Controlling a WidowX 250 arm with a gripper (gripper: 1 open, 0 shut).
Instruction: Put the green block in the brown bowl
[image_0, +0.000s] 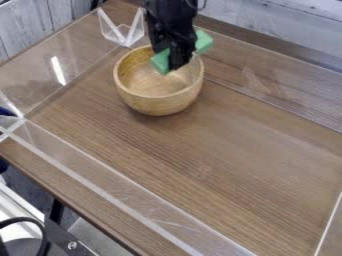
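Note:
The green block (201, 43) hangs in the air, pinched by my gripper (173, 58), which is shut on it and points straight down. Part of the bar sticks out to the right of the black fingers and a bit shows lower left. The block is over the rear right part of the brown bowl (147, 92), a round light wooden bowl standing on the table. The bowl's inside holds nothing that I can see. My arm comes down from the top of the camera view and hides the bowl's far rim.
A clear plastic stand (120, 27) is behind the bowl at the back left. The dark wooden table (214, 160) has clear plastic walls along its left and front edges.

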